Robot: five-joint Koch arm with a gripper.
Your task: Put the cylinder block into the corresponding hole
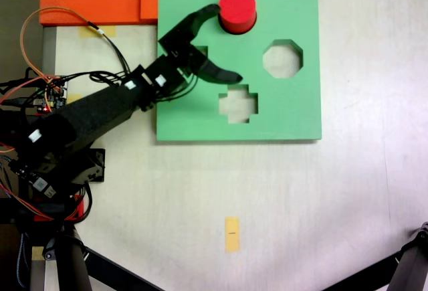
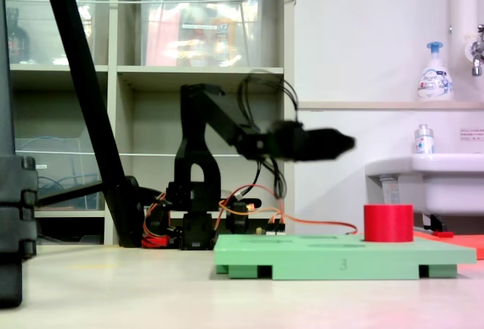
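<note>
— Fixed view check: where is the cylinder block [image 1: 238, 9] sitting?
— It is standing in the green foam board [image 1: 294, 114], up at twelve o'clock.
— And the gripper [image 1: 226, 42]?
— Jaws are gaping wide, empty; the block is lying just beyond the upper tip, at one o'clock.

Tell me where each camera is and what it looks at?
A fixed view: sits overhead, looking straight down at the green board; the arm and open hand show beside the red cylinder.
A fixed view: sits low at table height, looking sideways; the arm hangs raised above the board.
Both share board, cylinder and arm.
</note>
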